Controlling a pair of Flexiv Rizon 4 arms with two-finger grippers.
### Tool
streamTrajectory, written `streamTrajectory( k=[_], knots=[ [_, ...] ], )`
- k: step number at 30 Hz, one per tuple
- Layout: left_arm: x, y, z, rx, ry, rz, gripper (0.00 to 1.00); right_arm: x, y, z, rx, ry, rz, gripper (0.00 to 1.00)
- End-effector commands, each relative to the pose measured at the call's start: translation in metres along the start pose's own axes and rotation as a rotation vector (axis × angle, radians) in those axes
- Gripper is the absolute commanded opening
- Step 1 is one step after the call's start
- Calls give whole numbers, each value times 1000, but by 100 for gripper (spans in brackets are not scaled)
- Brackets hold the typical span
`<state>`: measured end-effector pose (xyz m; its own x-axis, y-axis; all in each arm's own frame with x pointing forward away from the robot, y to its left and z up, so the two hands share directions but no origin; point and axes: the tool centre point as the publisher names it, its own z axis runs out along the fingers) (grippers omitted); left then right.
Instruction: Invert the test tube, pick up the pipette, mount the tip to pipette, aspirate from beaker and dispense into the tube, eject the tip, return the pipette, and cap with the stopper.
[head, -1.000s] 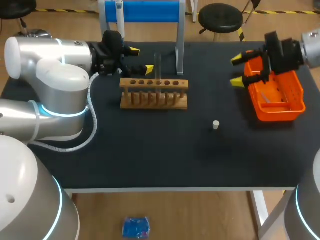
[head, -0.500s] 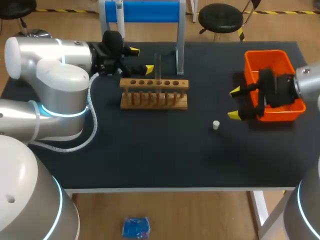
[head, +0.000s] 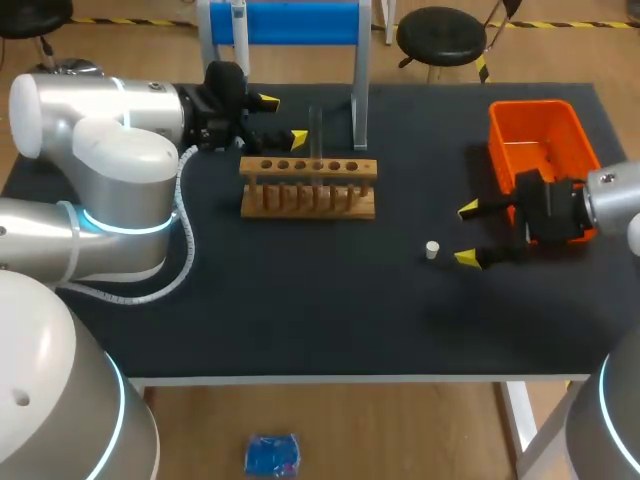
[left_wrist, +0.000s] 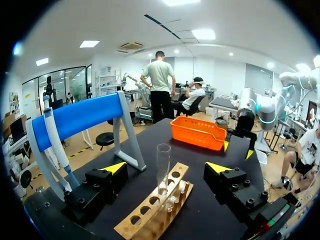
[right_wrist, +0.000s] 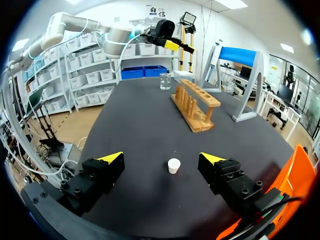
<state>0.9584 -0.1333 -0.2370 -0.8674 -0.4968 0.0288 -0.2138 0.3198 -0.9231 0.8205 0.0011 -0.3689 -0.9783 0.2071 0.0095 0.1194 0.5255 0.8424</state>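
My right pincer (head: 467, 234) is hovering apart, the stopper (head: 432, 250) lying just ahead on the worktop (head: 300, 300); my left pincer (head: 281, 119) is gaping too, beside the tube (left_wrist: 163, 167) in the rack (head: 308, 187).

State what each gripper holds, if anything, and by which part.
Nothing is held. Both are open: the left gripper faces the test tube in its rack, the right gripper the stopper on the table, neither touching.

A lab bench: black table (head: 300, 310) with wooden test-tube rack (head: 308, 188), glass test tube (left_wrist: 163, 165), beaker (right_wrist: 165, 81), pipette (left_wrist: 56, 145).
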Motion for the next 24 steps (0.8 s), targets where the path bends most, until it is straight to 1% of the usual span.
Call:
streamTrajectory(
  k=[1,15,24],
  knots=[
    [0,1,0,2,-1,-1,100,-1,-6,3,3,9,5,100],
    [0,1,0,2,-1,-1,100,-2,-20,21,24,37,18,100],
    [0,1,0,2,-1,-1,100,-5,-24,33,40,38,16,100]
  ],
)
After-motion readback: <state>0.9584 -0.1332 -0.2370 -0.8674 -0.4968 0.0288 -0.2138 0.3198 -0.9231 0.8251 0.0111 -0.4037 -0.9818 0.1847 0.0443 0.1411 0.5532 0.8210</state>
